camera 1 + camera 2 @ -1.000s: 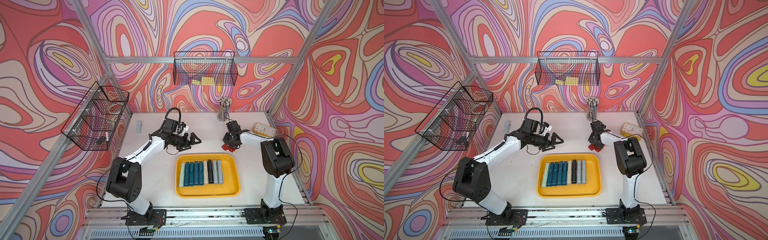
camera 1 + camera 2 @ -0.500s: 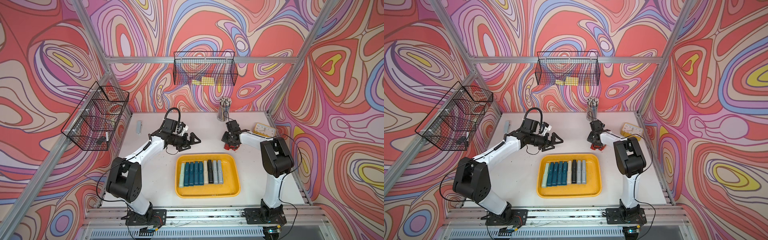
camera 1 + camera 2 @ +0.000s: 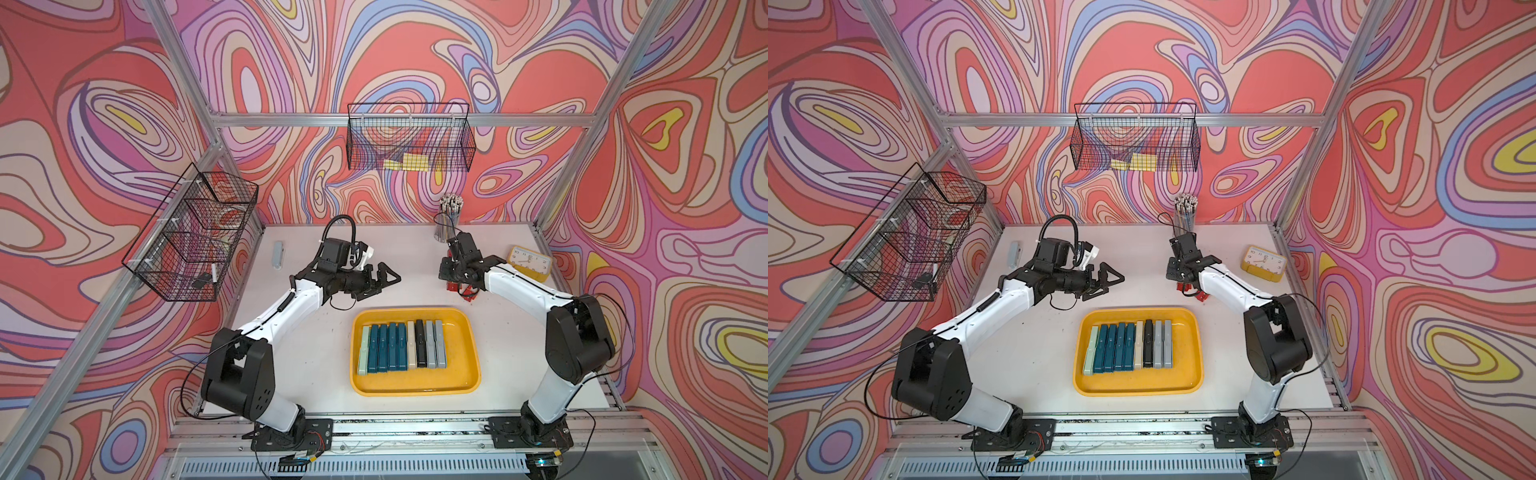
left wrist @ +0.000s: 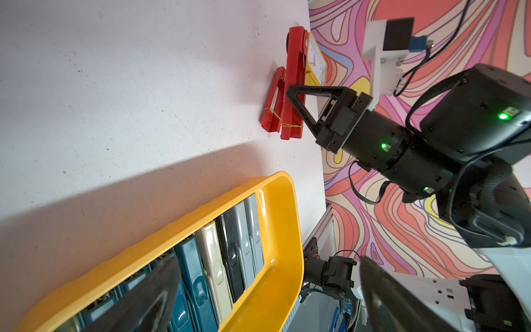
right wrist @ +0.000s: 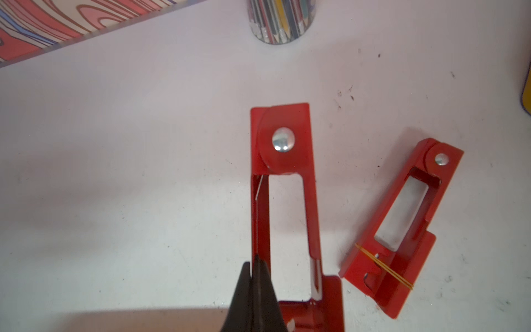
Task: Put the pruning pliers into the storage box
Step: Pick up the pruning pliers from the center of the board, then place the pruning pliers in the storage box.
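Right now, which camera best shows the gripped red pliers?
Right wrist: the gripped red pliers fill the frame, jaws shut on one side rail. Left wrist shows them partly behind the right gripper. Both top views show only red slivers beneath it.

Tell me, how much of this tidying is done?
Done: nine pliers lie in a row in the yellow storage box. In hand: the right gripper is shut on one red pliers. Still to go: the second red pliers and a grey one on the table; left gripper open, empty.
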Available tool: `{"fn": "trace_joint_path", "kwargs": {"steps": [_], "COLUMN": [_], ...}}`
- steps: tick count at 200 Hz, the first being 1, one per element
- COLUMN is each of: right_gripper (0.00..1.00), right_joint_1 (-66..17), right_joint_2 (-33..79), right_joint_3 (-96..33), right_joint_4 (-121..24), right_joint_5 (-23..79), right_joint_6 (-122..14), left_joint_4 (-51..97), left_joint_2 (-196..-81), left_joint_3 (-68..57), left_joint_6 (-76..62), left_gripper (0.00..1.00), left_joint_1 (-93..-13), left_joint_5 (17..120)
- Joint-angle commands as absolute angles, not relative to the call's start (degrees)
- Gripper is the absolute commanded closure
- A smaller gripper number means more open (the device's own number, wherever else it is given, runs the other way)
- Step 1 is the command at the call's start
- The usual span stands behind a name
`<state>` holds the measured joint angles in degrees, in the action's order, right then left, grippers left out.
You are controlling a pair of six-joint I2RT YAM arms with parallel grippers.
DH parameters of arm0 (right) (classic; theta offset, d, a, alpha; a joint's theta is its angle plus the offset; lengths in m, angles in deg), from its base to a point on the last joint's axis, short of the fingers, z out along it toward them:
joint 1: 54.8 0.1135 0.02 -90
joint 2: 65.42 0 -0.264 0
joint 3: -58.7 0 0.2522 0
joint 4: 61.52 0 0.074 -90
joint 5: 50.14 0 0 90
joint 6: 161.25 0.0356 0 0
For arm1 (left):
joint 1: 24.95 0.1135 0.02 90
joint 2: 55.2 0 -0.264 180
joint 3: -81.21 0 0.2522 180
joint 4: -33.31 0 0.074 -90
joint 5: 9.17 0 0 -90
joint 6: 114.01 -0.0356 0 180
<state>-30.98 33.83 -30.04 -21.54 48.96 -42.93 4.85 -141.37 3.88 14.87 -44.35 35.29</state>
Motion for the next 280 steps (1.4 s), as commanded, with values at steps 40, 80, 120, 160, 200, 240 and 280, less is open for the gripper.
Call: {"fn": "trace_joint_path", "kwargs": {"steps": [40,80,120,160,200,240,280], "right_gripper": [1.0,1.0,1.0,1.0,1.0,1.0,1.0], "right_joint_1": [-26.6,-25.3,-22.9,-19.9,-18.1,-15.3,-12.2], "right_joint_2": [24.3,17.8,13.1,10.8,9.1,7.3,6.1], "right_joint_3": [-28.8,-24.5,-21.3,-19.6,-18.2,-15.8,-13.4], "right_joint_4": [-12.8,-10.8,-9.2,-7.6,-6.3,-4.9,-3.9], "right_joint_5": [52.2,51.7,50.6,51.8,52.3,54.3,56.7], "right_joint_6": [-44.0,-41.6,-39.0,-37.0,-35.3,-32.1,-27.6], "left_joint_4": [9.5,6.9,4.9,2.5,2.0,1.7,1.2], "left_joint_2": [-134.8,-131.6,-127.9,-125.1,-123.5,-121.9,-120.6], "left_joint_3": [8.7,10.3,11.5,13.6,15.4,17.0,18.1], "left_joint_6": [18.8,19.6,19.9,20.0,20.1,20.4,20.6], "left_gripper": [0.01,0.01,0.01,0.01,0.01,0.01,0.01], "left_joint_1": [-44.0,-44.2,-45.2,-46.2,-46.9,-47.5,-48.2], "left_joint_5": [37.5,38.6,39.2,40.3,40.7,41.2,41.1]}}
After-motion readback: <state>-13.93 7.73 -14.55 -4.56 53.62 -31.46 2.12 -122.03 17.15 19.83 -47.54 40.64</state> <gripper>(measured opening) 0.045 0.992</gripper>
